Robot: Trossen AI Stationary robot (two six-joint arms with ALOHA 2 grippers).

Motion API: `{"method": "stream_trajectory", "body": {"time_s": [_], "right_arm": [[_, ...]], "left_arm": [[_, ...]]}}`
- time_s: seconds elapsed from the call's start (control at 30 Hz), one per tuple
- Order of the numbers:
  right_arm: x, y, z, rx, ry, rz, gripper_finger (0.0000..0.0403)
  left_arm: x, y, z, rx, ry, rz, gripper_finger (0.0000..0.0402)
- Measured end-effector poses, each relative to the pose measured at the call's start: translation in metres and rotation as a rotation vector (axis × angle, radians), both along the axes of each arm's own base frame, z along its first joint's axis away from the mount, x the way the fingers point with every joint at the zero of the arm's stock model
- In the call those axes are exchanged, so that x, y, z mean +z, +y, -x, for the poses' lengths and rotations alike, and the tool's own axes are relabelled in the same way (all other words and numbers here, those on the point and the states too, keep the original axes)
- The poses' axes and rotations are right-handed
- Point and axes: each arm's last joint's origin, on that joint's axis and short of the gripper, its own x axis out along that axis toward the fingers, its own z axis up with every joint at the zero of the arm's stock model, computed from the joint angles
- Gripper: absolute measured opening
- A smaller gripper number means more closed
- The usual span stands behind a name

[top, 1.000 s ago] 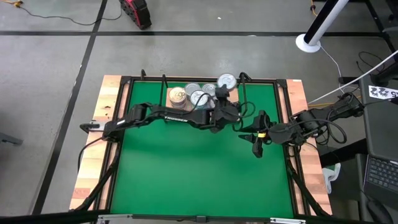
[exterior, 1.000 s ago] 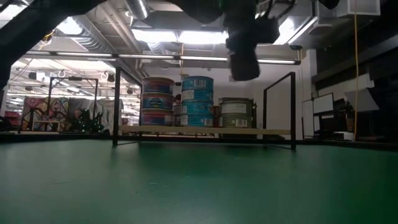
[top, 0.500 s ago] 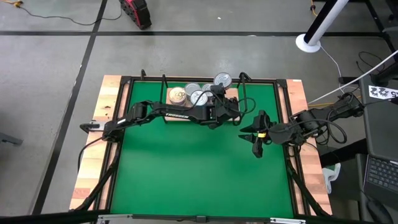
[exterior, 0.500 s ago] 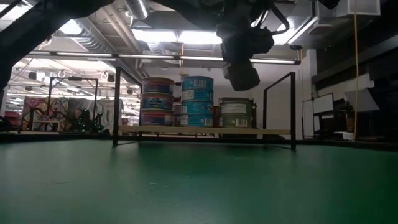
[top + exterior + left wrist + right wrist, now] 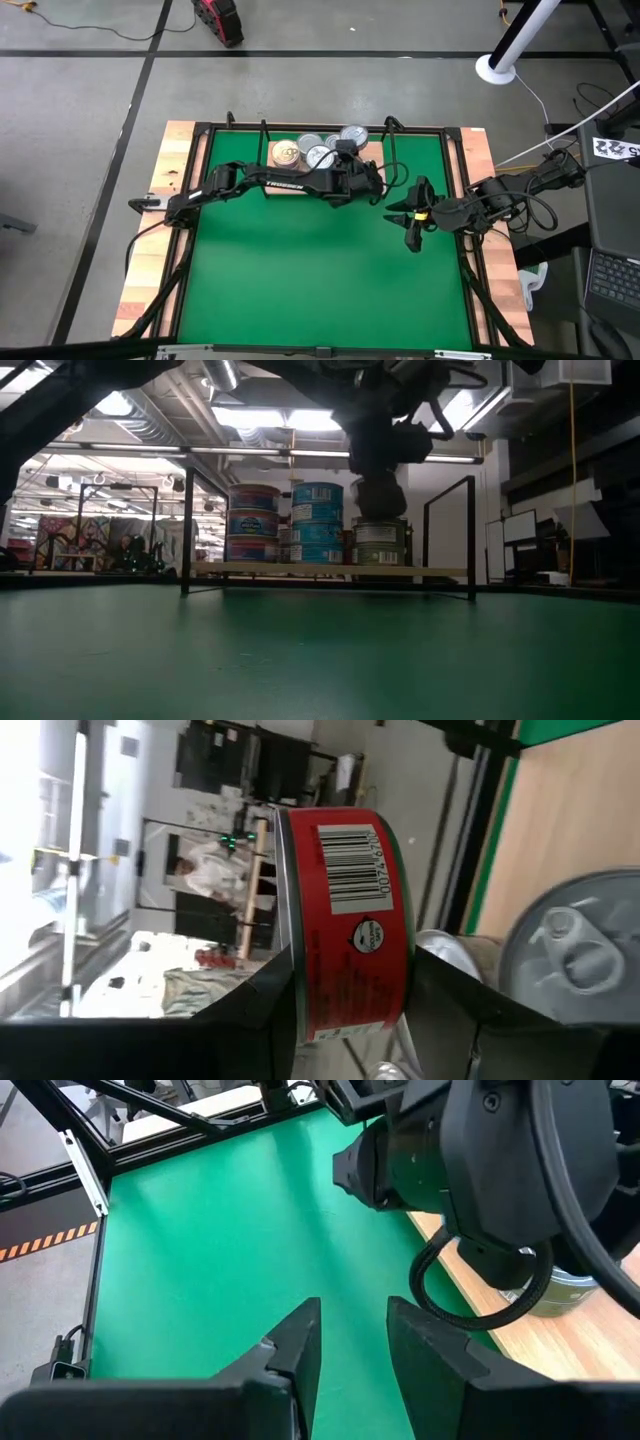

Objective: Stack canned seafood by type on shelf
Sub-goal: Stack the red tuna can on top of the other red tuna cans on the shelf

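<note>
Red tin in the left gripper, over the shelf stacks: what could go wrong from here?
1. The left gripper holds the red round tin by its flat top and bottom right beside a silvery-lidded tin; a slightly off descent could land it on a rim and tip it.
2. The stacks on the light-wood shelf board stand close together; the wrist could nudge the teal stack.
3. The right gripper, empty over the green mat, waits near the left arm; the arms could clash.

Ceiling strip lights point(image 5: 300, 418) glare brightly behind a backlit, silhouetted arm; the green mat point(image 5: 300, 270) is evenly lit from above, with soft shadows.
</note>
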Motion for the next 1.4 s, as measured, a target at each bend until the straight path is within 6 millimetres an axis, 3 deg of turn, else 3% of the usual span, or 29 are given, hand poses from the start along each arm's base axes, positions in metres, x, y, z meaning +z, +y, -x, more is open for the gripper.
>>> {"method": "stream_trajectory", "body": {"time_s": [0.57,1.4], "right_arm": [[0.000,0.000,0.000,0.000,0.000,0.000,0.0117],[0.000,0.000,0.000,0.001,0.000,0.000,0.0117]], "left_arm": [[-0.008,0.021,0.008,-0.003,0.036,0.091,0.0141],[-0.016,0.019,0.016,-0.017,0.109,0.175,0.0163]]}}
